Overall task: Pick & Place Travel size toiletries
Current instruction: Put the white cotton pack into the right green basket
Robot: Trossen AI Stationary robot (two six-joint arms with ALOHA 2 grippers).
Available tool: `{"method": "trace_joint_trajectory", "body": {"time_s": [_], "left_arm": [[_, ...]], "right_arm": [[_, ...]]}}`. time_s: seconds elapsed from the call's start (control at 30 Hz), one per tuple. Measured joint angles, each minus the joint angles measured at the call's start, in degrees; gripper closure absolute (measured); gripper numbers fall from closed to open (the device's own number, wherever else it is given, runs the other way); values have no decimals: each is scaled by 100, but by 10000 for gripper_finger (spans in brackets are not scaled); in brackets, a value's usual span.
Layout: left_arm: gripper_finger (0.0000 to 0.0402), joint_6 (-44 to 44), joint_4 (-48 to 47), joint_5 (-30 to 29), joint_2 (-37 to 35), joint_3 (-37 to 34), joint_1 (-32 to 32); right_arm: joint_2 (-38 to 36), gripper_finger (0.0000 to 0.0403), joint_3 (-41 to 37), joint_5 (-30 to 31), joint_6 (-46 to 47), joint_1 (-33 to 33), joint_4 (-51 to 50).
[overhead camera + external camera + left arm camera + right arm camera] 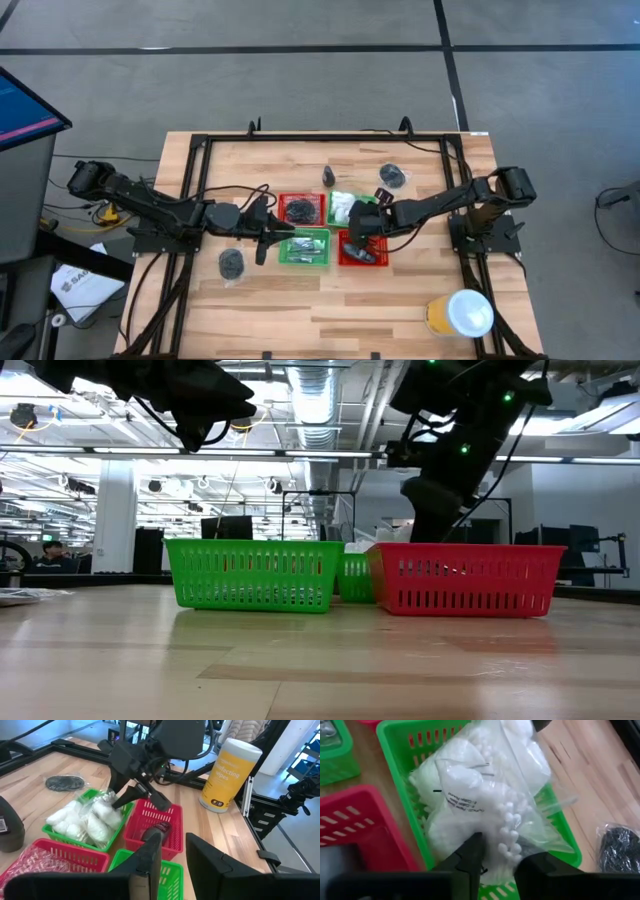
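My right claw, open, hovers over white packets in green basket; lower straight, pinch one. Left claw open, nine o'clock.

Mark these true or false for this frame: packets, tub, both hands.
1. White packets fill a green basket. True.
2. The yellow tub stands inside a red basket. False: it stands on the table, apart from the baskets.
3. The left hand is open. True.
4. The right hand grips a black coiled piece. False: it is open just above the white packets; one black coiled piece lies on the table near the left hand.
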Motion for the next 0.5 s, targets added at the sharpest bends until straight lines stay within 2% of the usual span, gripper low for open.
{"method": "trace_joint_trajectory", "body": {"time_s": [0.33, 0.5], "left_arm": [[321, 0, 0, 0, 0, 0, 0], [321, 0, 0, 0, 0, 0, 0]], "right_arm": [[-4, 225, 2, 47, -146, 13, -36], [-5, 200, 165, 140, -150, 15, -227]]}}
